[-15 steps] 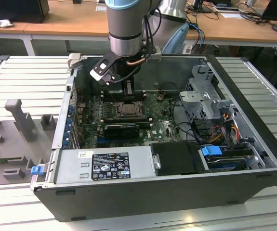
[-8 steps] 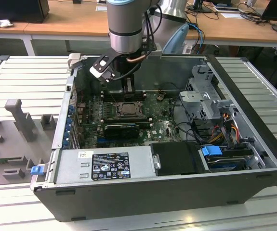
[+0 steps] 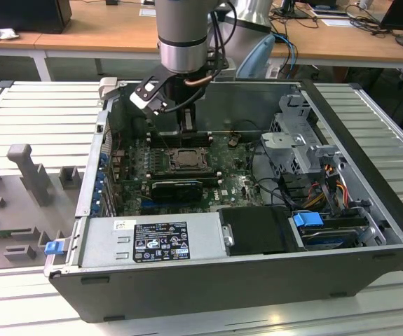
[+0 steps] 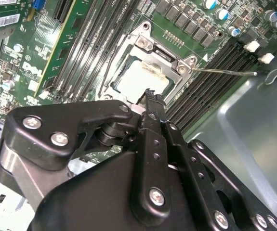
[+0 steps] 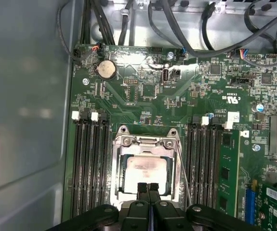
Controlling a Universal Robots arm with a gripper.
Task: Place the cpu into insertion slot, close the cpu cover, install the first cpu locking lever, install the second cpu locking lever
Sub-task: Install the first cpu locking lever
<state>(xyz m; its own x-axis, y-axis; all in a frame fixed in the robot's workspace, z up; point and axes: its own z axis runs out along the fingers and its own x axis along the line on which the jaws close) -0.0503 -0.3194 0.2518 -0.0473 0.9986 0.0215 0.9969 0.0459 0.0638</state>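
Pressed-together gripper (image 5: 148, 188) fingertips, holding nothing, hover above the cpu (image 5: 145, 171), already seated in the insertion slot (image 3: 185, 159) with the cpu cover (image 5: 147, 142) lowered around it, while a thin locking lever (image 4: 225, 72) looks not yet latched.

The silver cpu (image 5: 144, 173) lies flat and level, the silver cpu cover (image 5: 146, 143) folded down around its edges.

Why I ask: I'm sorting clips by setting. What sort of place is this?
Probably a robotics lab or electronics workshop: an open computer case sits on a slatted metal table, a robot arm reaches into it, and wooden desks with cables stand behind.
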